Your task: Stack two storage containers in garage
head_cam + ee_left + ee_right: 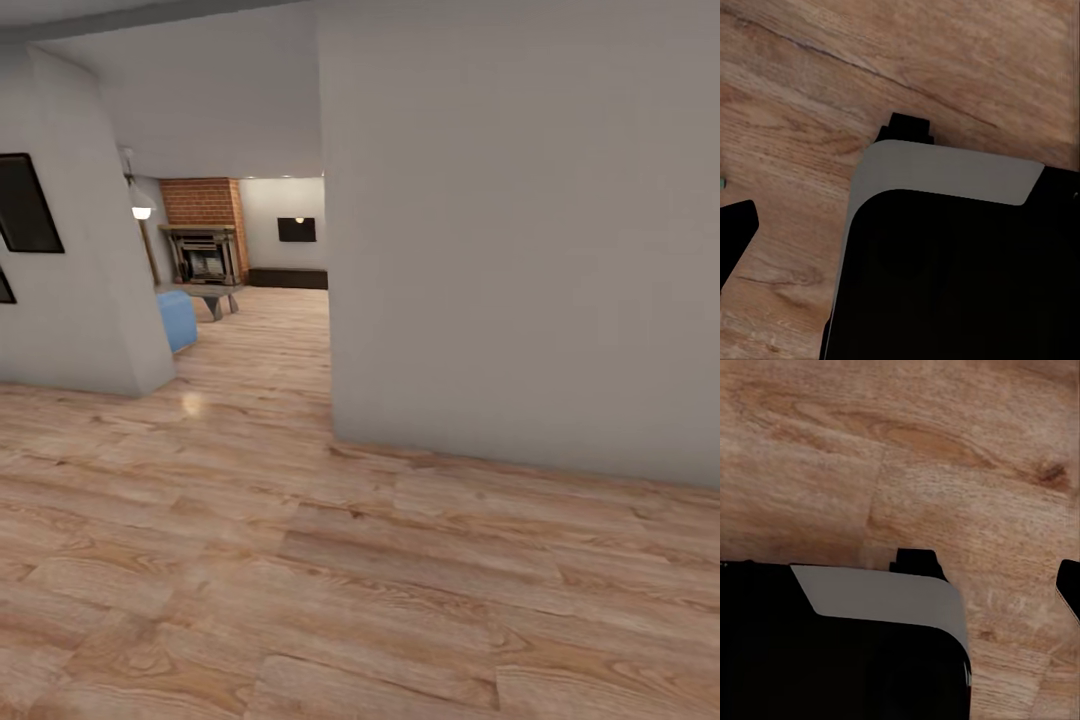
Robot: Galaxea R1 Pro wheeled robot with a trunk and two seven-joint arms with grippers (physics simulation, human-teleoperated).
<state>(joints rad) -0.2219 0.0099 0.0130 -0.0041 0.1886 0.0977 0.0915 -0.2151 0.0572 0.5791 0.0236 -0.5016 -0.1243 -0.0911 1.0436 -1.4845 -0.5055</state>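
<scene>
The two storage containers are out of view, and so is the garage. Through the opening ahead in the head view lies the living room (250,320), with its brick fireplace (205,235) and a corner of the light blue sofa (178,320). Each wrist camera looks down at light wood planks and the robot's own dark base (960,277) (840,652). A single dark finger tip (735,232) pokes in at the edge of the left wrist view, and another finger tip (1069,585) at the edge of the right wrist view. How far either pair stands apart cannot be told.
A broad white wall (520,250) stands close ahead on the right, its corner beside the opening. Another white wall (80,280) with dark framed pictures bounds the left side. A low grey table (212,295) sits before the fireplace. Light wood plank flooring (300,560) spreads in front.
</scene>
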